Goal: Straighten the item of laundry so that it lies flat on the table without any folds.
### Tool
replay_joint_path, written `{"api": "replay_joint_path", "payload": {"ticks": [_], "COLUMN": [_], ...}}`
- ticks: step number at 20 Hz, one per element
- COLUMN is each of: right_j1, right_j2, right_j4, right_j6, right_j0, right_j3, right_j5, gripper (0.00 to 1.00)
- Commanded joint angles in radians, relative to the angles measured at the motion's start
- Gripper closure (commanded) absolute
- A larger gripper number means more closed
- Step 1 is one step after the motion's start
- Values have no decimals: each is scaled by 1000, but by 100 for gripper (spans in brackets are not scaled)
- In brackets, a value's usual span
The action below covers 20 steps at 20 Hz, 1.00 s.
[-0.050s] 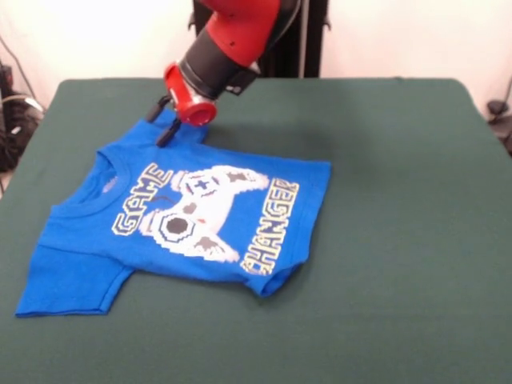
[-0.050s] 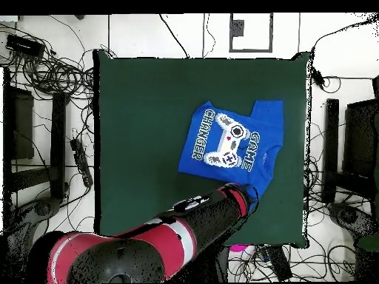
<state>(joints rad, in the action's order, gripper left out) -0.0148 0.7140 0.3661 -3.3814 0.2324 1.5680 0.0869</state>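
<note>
The item of laundry (image 1: 200, 216), a bright blue T-shirt with a game-controller print and "GAME CHANGER" lettering, lies print-up on the green table (image 1: 400, 240), left of centre. Its near sleeve spreads flat at the front left. The hem corner at the front right curls under. My gripper (image 1: 163, 120) is down at the shirt's far sleeve, open, with its black fingers (image 1: 169, 133) apart and blue cloth showing between them. In the overhead view the shirt (image 2: 233, 140) lies in the table's (image 2: 141, 133) right half, and the gripper (image 2: 253, 194) is at its lower edge.
The red and black arm (image 1: 228, 44) slants down over the table's far left part. In the overhead view, cables and dark equipment (image 2: 44, 89) crowd the floor around the table. Bare green felt stretches right of the shirt in the front view.
</note>
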Motion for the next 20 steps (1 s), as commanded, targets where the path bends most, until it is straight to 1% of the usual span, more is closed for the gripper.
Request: {"api": "replay_joint_path", "payload": {"ticks": [1, 8, 11, 12, 13, 14, 15, 16, 17, 20], "right_j1": [-135, -90, -109, -132, -160, -217, -211, -150, -138, -51], "right_j2": [-30, -103, -102, -109, -117, -89, -131, -242, -253, -308], "right_j4": [-73, -22, -27, -20, -36, -93, -80, 3, -5, -11], "right_j6": [-58, 27, 15, 14, -11, -61, -36, 24, 24, 58], "right_j0": [16, -58, -54, -64, -73, -55, -93, -178, -172, -178], "right_j3": [-19, 9, -2, -28, -55, -86, -105, -106, -106, -72], "right_j5": [64, 54, 29, -34, -131, -266, -334, -328, -279, -71], "gripper": [0, 0, 0, 0, 0, 0, 0, 0, 0, 0]}}
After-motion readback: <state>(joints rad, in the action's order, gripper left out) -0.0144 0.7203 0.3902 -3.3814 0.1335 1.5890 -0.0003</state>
